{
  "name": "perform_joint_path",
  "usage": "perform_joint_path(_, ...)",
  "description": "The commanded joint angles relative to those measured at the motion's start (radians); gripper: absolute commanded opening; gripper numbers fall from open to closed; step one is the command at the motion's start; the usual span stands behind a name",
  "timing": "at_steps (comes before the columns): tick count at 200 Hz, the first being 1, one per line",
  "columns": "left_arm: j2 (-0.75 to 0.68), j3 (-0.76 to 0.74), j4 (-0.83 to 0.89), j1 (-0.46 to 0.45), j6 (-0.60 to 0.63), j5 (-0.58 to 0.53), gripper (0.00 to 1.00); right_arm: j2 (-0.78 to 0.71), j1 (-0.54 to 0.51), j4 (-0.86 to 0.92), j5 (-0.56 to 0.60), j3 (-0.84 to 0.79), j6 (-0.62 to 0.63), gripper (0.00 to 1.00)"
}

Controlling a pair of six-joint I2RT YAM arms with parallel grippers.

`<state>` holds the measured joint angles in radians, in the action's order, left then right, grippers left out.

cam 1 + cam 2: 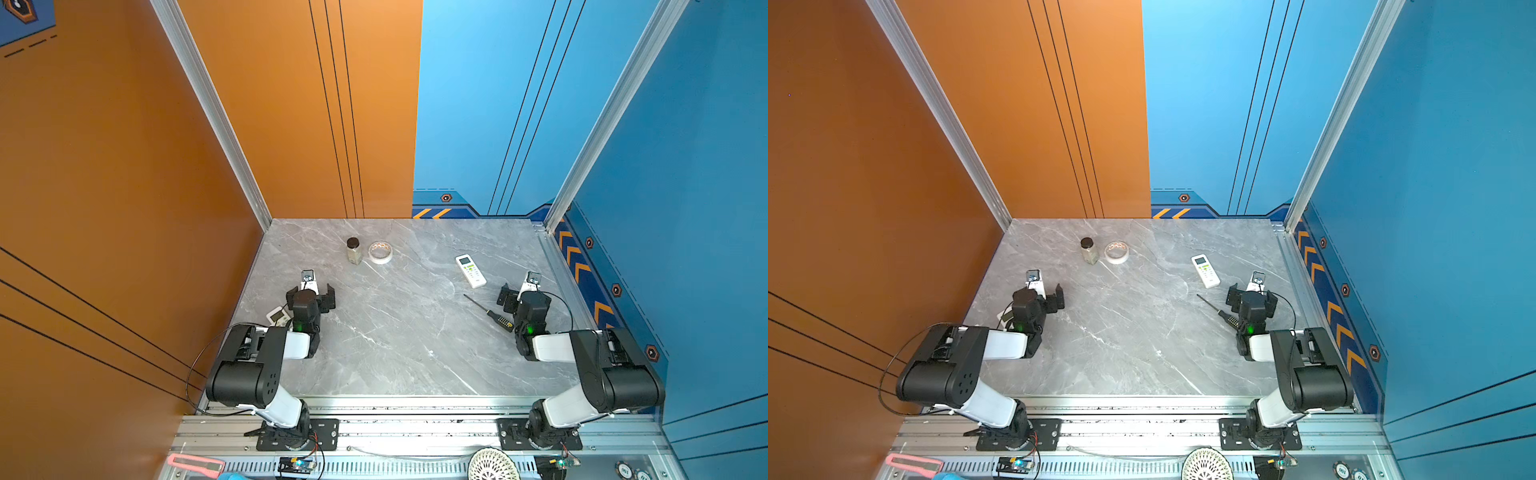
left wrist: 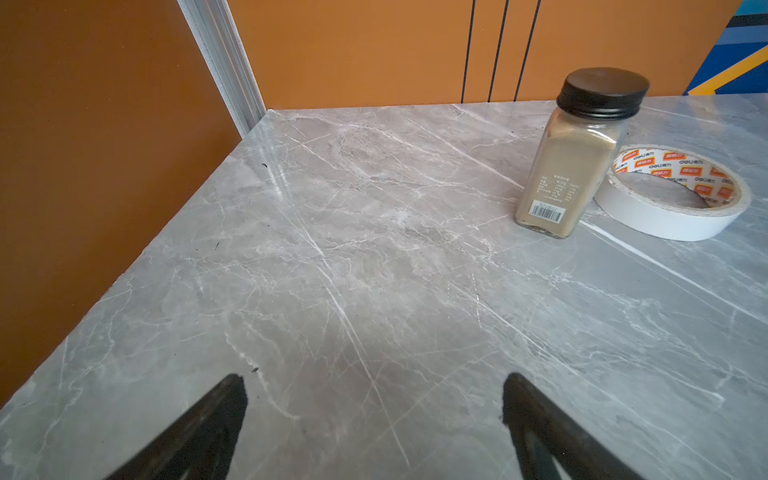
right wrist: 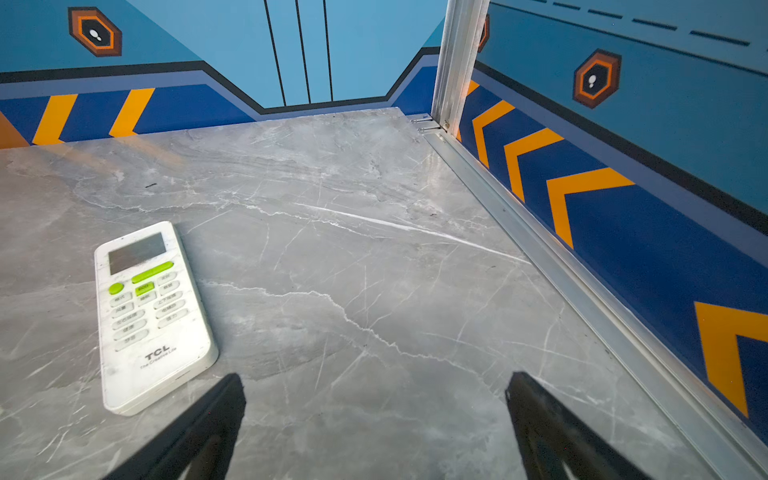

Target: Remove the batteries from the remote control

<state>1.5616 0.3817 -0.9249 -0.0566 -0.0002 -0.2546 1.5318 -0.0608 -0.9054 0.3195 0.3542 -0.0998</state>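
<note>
My arms sit folded low over the grey marble table (image 1: 395, 332); left claw (image 2: 374, 382) and right claw (image 3: 375, 379) gape, empty.

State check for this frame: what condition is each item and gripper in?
remote control: lying face up, untouched
batteries: not visible
jar: upright, lid on
tape roll: lying flat
screwdriver: lying flat, not held
left gripper: open, empty
right gripper: open, empty
</note>
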Motion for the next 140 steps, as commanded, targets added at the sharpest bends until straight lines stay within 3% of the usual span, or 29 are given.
perform_joint_path(1,-0.001,-0.011,-0.011,0.001,-0.006,-0.014,0.98,-0.001,0.001,0.008,-0.01,0.01,0.017,1.0)
perform_joint_path(140,-0.005,-0.014,-0.015,0.002,-0.006,-0.011,0.98,-0.005,0.016,0.004,-0.042,0.008,0.009,1.0)
